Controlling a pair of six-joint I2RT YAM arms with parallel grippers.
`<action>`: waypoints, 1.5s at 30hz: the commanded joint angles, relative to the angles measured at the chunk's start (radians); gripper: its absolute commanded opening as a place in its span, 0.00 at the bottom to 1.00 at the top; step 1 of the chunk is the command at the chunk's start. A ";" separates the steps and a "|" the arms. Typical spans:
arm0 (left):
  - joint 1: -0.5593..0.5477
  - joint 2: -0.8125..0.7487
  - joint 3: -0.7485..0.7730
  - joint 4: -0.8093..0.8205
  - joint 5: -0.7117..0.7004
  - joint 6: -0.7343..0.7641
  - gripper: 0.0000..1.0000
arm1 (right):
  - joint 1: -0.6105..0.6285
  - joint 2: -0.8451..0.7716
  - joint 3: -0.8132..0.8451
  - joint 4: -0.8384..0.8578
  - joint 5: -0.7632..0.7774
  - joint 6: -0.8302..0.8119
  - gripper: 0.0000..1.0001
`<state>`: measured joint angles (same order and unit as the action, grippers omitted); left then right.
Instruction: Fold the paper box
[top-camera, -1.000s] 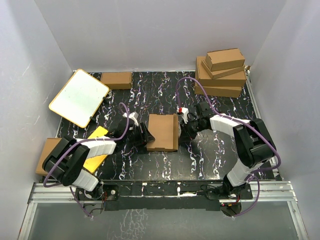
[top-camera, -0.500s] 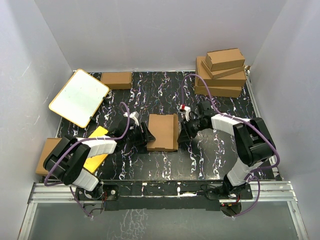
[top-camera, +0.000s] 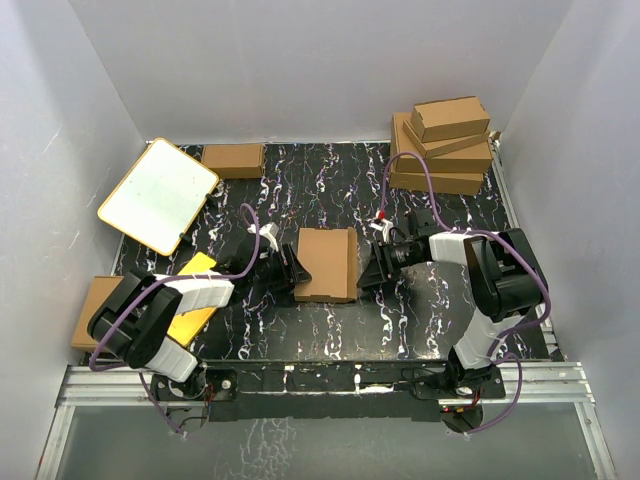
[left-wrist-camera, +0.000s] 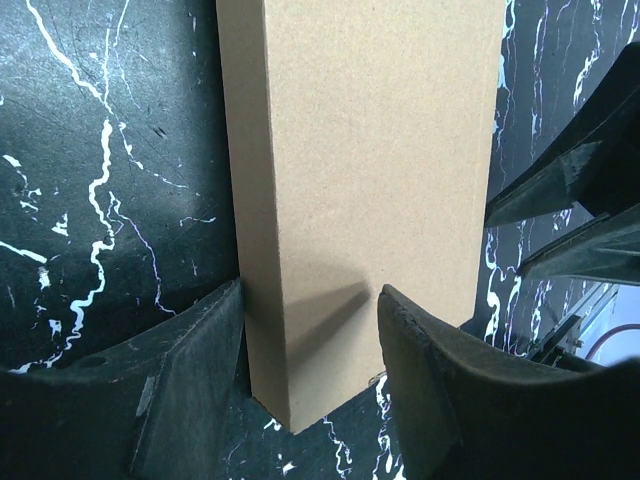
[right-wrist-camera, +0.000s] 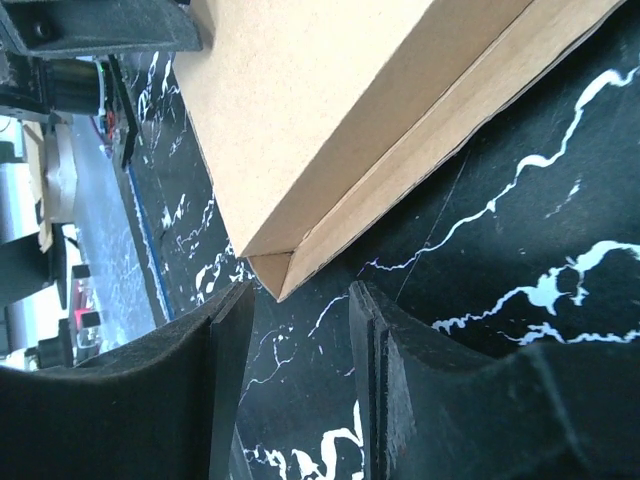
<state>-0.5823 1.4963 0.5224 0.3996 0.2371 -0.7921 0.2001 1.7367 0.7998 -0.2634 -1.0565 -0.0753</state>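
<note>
1. The flat brown corrugated cardboard mailer box is laid mid-frame on the black marbled tabletop, its long axis running up the frame, between both pincers.
2. Its left edge is straddled by the half-open left pincer, fingers touching; whether it is clamped cannot be told.
3. The right pincer is partly open and closing, just right of the box.

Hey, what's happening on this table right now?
Two robot arms are working on a brown paper box, which is not fully closed and lies flat on the table. The left pincer straddles the box's left edge and appears to grip it. The right pincer is closing just off the box's right side, not touching it.
</note>
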 joint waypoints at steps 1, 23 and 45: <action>0.004 0.013 0.010 -0.026 0.009 0.014 0.55 | -0.002 0.003 -0.014 0.079 -0.074 0.054 0.47; 0.004 0.042 0.032 -0.029 0.020 0.032 0.54 | 0.043 0.049 -0.016 0.098 -0.158 0.080 0.37; 0.085 -0.120 0.161 -0.310 -0.072 0.167 0.64 | -0.038 -0.052 0.160 -0.272 0.048 -0.374 0.46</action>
<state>-0.5190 1.4899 0.6315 0.2138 0.2150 -0.6842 0.2073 1.7660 0.8883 -0.4335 -1.0416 -0.2714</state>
